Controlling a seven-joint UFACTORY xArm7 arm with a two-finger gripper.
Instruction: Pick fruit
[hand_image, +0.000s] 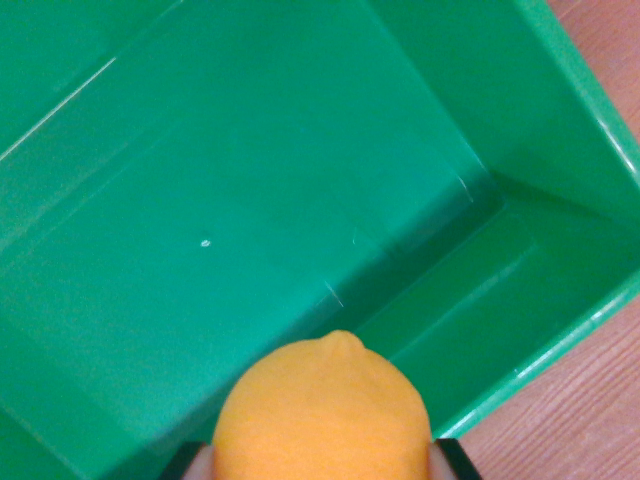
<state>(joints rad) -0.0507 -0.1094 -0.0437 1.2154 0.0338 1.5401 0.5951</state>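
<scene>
Jaws mostly hidden behind orange fruit (322, 412) over bin (250, 180).

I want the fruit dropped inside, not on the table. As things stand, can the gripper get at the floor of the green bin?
Probably yes. The gripper, holding the orange fruit, sits over the open green bin, whose visible floor looks bare, so nothing seems to block the way down.

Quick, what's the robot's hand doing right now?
Hand: closed on an orange fruit, held over the green bin.
</scene>
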